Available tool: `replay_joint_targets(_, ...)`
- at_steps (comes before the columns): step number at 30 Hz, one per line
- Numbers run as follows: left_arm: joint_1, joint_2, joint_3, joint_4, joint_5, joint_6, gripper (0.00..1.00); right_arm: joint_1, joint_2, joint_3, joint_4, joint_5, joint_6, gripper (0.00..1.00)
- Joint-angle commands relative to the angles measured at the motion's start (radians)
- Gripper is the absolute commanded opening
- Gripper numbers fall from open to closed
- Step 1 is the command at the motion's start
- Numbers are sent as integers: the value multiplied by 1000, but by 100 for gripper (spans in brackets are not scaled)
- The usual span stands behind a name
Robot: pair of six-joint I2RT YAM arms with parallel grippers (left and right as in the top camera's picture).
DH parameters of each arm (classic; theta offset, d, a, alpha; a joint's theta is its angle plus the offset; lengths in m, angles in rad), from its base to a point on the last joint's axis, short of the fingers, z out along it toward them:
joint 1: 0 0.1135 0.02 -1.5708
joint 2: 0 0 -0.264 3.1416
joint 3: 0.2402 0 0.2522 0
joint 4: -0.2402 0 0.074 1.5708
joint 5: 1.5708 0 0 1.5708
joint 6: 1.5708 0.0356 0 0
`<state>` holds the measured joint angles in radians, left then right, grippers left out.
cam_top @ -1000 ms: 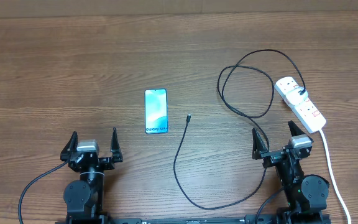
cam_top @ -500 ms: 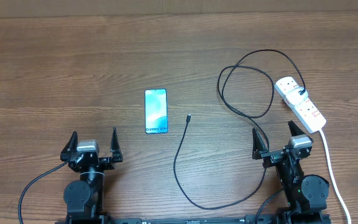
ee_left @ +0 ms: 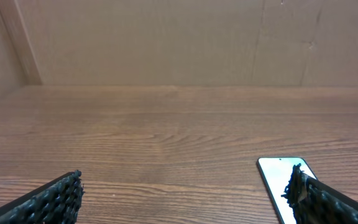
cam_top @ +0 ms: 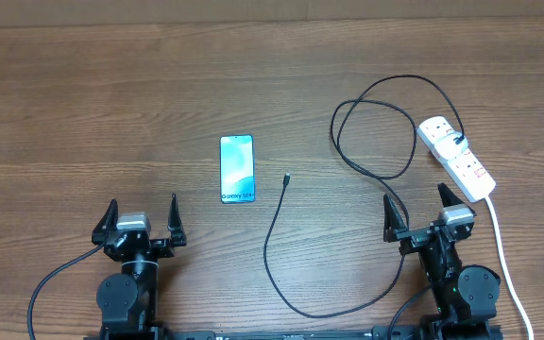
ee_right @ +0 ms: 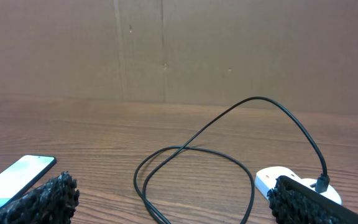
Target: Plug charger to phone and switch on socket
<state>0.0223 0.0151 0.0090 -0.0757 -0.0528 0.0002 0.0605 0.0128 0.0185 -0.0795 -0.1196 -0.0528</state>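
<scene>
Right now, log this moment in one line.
left fingers open | right fingers open | charger tip beside phone, apart | plug in socket

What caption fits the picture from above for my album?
Left gripper and right gripper, both open, face a lit phone, charger cable and white power strip.

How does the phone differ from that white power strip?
The phone is slim and dark-framed with a lit blue screen; the power strip is white and longer, with red switches. The phone lies square to the edge of the table; the power strip lies slanted. Nothing is plugged into the phone, the connector tip lying apart beside it; the power strip holds a white plug. Both lie flat on the table.
</scene>
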Motion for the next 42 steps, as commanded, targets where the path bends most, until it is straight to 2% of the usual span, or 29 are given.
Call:
replay_joint_targets(1,10,-10,-4,2,2,15,100,0,-10,-10,3,6,-1,100)
replay_joint_targets(37,10,-10,-4,5,-11,27,100,0,-10,-10,3,6,-1,100)
replay_joint_targets(42,10,-10,-4,3,43,1,100,0,-10,-10,3,6,-1,100)
